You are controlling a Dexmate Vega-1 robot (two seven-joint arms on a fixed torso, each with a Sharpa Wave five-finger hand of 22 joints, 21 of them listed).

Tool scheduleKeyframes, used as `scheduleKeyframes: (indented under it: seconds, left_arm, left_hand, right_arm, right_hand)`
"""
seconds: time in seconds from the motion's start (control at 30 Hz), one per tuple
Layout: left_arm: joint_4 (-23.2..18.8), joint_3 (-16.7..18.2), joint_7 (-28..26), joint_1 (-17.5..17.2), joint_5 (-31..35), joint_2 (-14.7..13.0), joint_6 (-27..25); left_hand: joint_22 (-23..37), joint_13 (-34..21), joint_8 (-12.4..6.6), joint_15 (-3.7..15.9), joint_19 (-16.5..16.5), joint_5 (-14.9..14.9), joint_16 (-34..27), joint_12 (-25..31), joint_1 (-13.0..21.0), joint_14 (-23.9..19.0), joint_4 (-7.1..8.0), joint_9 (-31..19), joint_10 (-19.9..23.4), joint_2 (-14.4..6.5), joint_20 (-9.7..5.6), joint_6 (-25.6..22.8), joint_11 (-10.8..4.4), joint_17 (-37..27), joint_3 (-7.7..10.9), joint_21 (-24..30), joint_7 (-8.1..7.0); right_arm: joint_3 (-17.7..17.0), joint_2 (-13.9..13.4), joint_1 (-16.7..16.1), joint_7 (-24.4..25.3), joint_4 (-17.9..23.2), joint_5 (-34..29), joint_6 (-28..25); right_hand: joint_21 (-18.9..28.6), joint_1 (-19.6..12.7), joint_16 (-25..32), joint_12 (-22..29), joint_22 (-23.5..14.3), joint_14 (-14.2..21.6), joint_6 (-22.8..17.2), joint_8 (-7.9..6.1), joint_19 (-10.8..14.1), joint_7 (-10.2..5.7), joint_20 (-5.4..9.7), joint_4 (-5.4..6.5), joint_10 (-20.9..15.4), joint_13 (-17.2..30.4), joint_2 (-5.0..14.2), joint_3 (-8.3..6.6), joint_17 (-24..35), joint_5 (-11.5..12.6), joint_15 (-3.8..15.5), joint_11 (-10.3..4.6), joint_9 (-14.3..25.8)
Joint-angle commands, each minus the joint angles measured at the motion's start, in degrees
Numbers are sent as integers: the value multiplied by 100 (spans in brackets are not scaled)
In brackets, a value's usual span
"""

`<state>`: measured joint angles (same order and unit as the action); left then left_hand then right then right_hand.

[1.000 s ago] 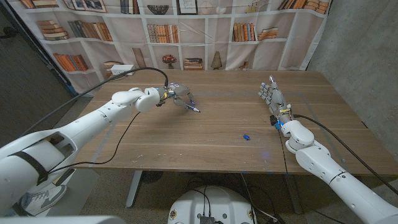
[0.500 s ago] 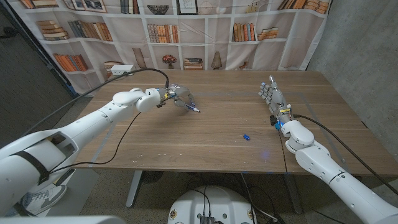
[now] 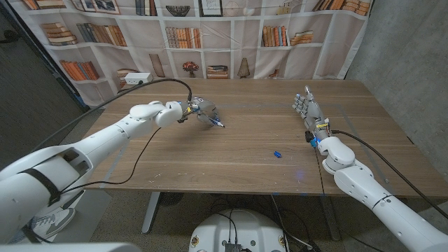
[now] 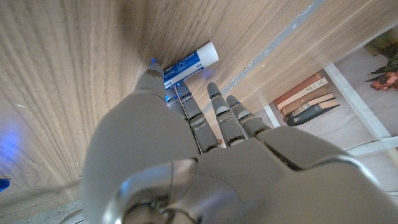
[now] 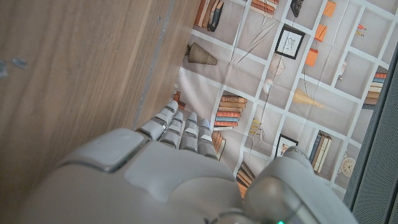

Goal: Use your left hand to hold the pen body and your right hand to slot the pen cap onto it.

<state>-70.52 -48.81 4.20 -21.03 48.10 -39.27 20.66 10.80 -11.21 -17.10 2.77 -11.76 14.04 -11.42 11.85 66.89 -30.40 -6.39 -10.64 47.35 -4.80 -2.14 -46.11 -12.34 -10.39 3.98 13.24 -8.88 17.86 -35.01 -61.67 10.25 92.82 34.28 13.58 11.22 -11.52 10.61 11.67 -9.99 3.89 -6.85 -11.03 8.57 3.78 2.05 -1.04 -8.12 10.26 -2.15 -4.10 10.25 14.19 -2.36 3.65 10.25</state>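
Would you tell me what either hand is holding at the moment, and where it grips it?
The left hand pinches the blue-and-white pen body near one end; the right hand holds nothing.

The left arm reaches far out over the table, its left hand (image 3: 204, 110) curled down with fingers (image 4: 200, 116) pinching a pen body (image 3: 218, 122). The right arm lies along the table's right side, its right hand (image 3: 308, 110) standing on edge, fingers (image 5: 180, 129) straight and together, holding nothing.
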Motion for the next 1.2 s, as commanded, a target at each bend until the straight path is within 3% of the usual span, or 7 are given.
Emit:
scheduleKeyframes:
  seconds: [0.03, 0.23, 0.47, 0.53, 0.57, 0.7, 1.2]
  left_arm:
    - [96, -97, 173, -1, 37, 126, -23]
    - [-82, -28, 185, -155, -9, 99, -234]
    - [-306, 22, 236, -359, -57, 57, -479]
    - [-390, 21, 243, -407, -16, 36, -562]
    - [-434, 23, 231, -435, 7, 26, -607]
    - [-561, 39, 220, -511, 46, 1, -740]
    - [-1046, 160, 331, -523, 95, -166, -947]
  left_hand:
    - [6, -7, -111, 901, -39, -48, -13, 58, 92, -132, -8, 1, 368, -50, -330, -388, -7, -16, 53, -14, 15]
    - [1, 4, -215, 901, -112, -117, -34, 75, 193, -335, -27, 11, 805, -110, -366, -837, -6, -9, 108, -2, 81]
    - [-7, 16, -487, 928, -319, -229, -73, 95, 283, -995, 20, -7, 1826, -263, -355, -1727, 44, 0, 210, 27, 303]
    - [-6, 16, -491, 932, -318, -217, -61, 63, 286, -1022, 49, -52, 1862, -338, -323, -1669, 36, 3, 246, 22, 346]
    - [-6, 14, -532, 934, -319, -209, -44, 34, 300, -1022, 60, -98, 1871, -380, -333, -1683, 35, 7, 276, 18, 460]
    - [-8, -63, -592, 948, -324, -187, -14, 36, 361, -1094, 68, -191, 1845, -455, -328, -1618, 54, 12, 355, 10, 632]
    - [-31, -280, -739, 954, -312, -180, 30, 160, 462, -1264, 76, -247, 1971, -429, -445, -1655, 125, 14, 488, -37, 704]
  right_arm:
    - [-46, -15, -78, 45, 51, -4, 49]
    - [-58, -19, -71, 4, 26, 13, 71]
    - [-35, -9, 15, -102, -66, 38, 81]
    - [-27, -8, 39, -134, -91, 48, 79]
    - [-23, -8, 51, -151, -105, 54, 76]
    - [-15, -13, 78, -201, -147, 68, 78]
    - [-116, -58, -97, -122, -49, 19, 267]
  right_hand:
    - [21, -31, 23, 36, -32, 47, -42, -1, 59, -14, 93, 12, -49, 14, 50, 10, 23, -3, 16, 10, 31]
    - [18, -29, 26, 36, -32, 60, -38, 0, 57, -24, 83, 11, -52, 14, 52, 16, 24, -5, 14, 11, 31]
    - [17, -28, 27, 40, -33, 67, -35, 1, 57, -27, 71, 11, -65, 16, 53, 23, 25, -6, 7, 1, 32]
    - [16, -28, 27, 39, -33, 69, -34, 1, 56, -30, 68, 11, -65, 16, 54, 25, 25, -7, 10, -8, 32]
    - [17, -27, 27, 41, -33, 70, -35, 1, 58, -31, 69, 11, -69, 16, 55, 25, 26, -7, 10, -13, 32]
    - [15, -27, 27, 41, -34, 75, -32, 2, 56, -31, 65, 11, -73, 17, 58, 28, 26, -8, 9, -6, 32]
    - [11, -33, 26, 42, -34, 84, -70, -14, 50, -42, 61, 6, -81, 19, 67, 35, 27, -9, 9, -8, 33]
